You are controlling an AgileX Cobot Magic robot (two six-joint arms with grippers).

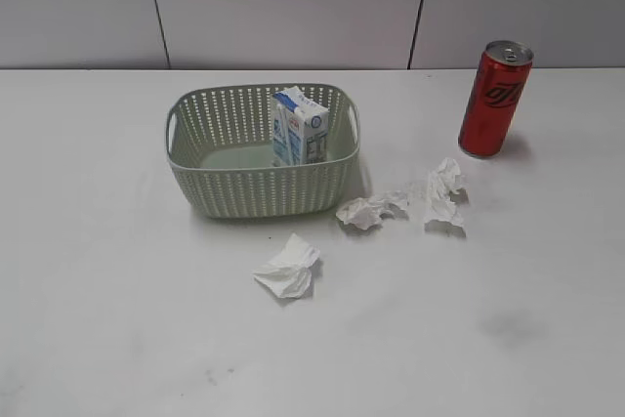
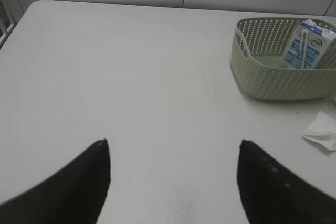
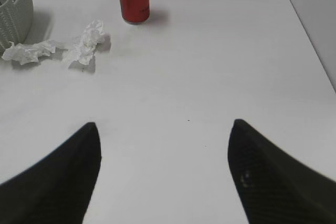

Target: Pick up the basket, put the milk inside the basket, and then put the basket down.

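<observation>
Both end effectors, left [image 2: 173,148] and right [image 3: 164,127], held agape, empty | milk carton [image 1: 298,127] upright in basket [image 1: 262,187] on counter [image 1: 117,290] | basket ahead-right of left end effector, nearer it.

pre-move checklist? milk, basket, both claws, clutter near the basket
1. Milk inside basket, upright: ok.
2. Basket resting on table, not held: ok.
3. Left claw open, holding nothing, clear of basket: ok.
4. Right claw open, holding nothing: ok.
5. Tissues outside the basket; nearest one close to its right corner, contact: cannot tell.
6. Red can upright, apart from basket: ok.
</observation>
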